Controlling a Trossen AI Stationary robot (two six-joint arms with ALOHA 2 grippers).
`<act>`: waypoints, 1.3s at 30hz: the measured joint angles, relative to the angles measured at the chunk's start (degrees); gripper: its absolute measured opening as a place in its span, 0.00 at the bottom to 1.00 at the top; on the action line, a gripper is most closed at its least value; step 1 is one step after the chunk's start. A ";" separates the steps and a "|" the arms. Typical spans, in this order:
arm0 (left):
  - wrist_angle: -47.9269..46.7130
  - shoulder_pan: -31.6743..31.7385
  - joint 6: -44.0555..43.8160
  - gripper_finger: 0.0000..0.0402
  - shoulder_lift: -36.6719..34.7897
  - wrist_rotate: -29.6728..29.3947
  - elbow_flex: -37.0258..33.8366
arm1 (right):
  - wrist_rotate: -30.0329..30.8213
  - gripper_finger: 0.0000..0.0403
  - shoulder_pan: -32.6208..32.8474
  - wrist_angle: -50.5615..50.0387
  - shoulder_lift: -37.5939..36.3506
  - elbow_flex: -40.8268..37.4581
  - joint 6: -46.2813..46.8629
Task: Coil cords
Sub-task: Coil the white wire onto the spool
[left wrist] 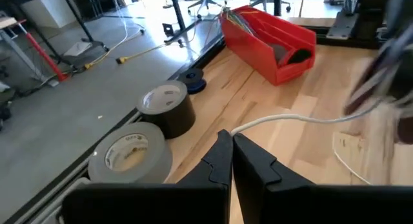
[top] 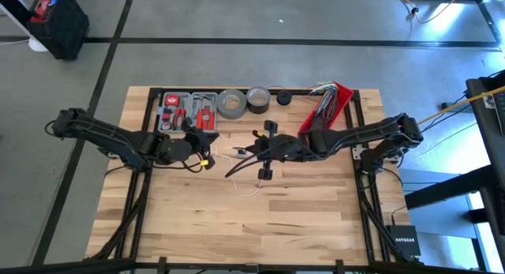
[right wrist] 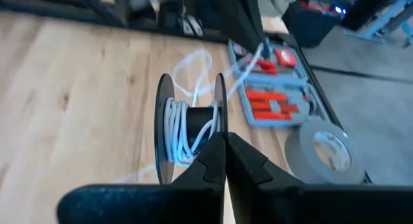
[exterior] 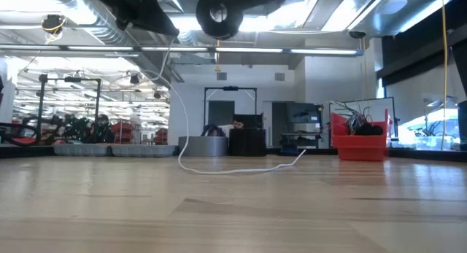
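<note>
Right gripper [right wrist: 224, 141] clenched on black spool [right wrist: 191, 127], held above table centre; thin white cable [right wrist: 175, 135] partly wound on it, rest trailing onto wooden table [top: 237, 219]. Left gripper [left wrist: 231, 141] clenched on same cable.

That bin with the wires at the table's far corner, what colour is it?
The bin is bright red, clearest in the left wrist view.

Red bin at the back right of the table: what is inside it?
A bunch of thin grey and coloured wires spills over the far end of the red bin. The left wrist view shows a dark piece near its open front. The bin's floor under them is hidden.
</note>
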 joint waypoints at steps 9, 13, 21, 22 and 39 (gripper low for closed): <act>8.06 -3.86 -1.09 0.00 -0.02 0.01 0.00 | 4.42 0.01 -0.04 -2.30 1.23 0.02 0.11; 10.38 -5.32 -1.10 0.00 -0.02 0.01 0.00 | 7.37 0.01 -0.04 -0.99 2.62 0.02 0.11; 14.84 -6.21 -0.56 0.00 1.49 1.95 -0.02 | 16.17 0.01 -0.04 2.49 6.66 0.02 0.50; 15.75 -6.01 -0.12 0.00 2.00 2.92 -0.02 | 16.55 0.01 -0.04 3.28 7.08 0.02 0.46; 27.05 -1.72 4.95 0.00 10.77 10.35 -0.02 | 17.89 0.01 -0.04 10.85 7.79 0.04 -0.11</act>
